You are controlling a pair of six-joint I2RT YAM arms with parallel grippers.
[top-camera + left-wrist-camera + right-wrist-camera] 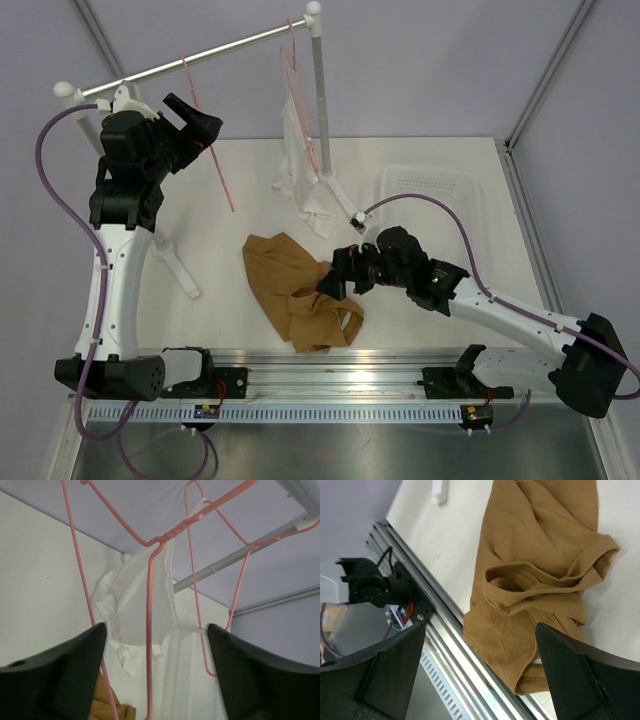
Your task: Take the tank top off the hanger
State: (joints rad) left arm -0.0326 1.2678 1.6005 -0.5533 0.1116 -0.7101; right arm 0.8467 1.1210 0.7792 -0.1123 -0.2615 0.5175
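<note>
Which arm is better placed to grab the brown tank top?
Right: the right end effector is open beside the tank top; the left end effector is up by the bare hanger.

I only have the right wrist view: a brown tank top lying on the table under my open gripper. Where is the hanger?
Observer: The hanger hangs bare on the rail, apart from the tank top.
Operator: Is the left gripper holding it?
Observer: No. The left gripper is open, with its fingers wide on either side of the hanger's wire.
Operator: Anything else on that rail?
Observer: A second pink hanger, draped with a white cloth.
</note>
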